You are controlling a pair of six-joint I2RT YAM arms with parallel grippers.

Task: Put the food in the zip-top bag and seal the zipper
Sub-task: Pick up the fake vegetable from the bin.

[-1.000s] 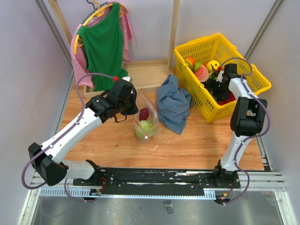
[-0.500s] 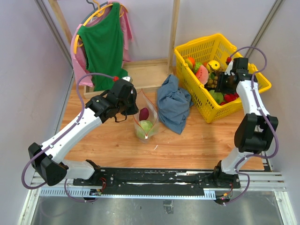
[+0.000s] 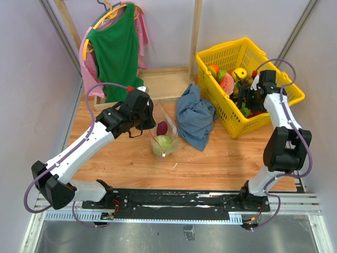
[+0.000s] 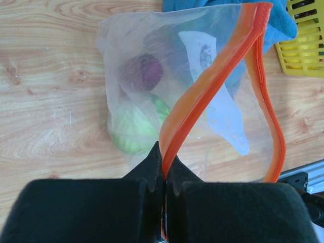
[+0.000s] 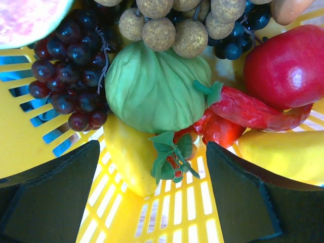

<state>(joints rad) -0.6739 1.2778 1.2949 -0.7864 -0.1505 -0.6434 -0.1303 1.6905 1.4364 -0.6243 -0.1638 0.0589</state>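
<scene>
Wooden table point(image 3: 221, 158), left gripper point(image 4: 163, 163) pinched tight on the zip-top bag point(image 4: 126, 50) zipper point(image 4: 217, 86); cabbage point(image 4: 132, 135) and purple piece point(image 4: 143, 72) sit inside, just past its fingers. Right gripper point(image 5: 152, 169) spread wide, holding nothing, with red chili point(image 5: 248, 111) and green veggie point(image 5: 152, 91) just ahead in the yellow basket point(image 5: 187, 212).

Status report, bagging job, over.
Left gripper shut on zipper, bag open. Purple piece, cabbage inside. Right gripper open above food in basket. Cloth beside bag, not blocking.

High rear overview, wrist views close, likely downward, bag point(image 3: 169, 122) shared
</scene>
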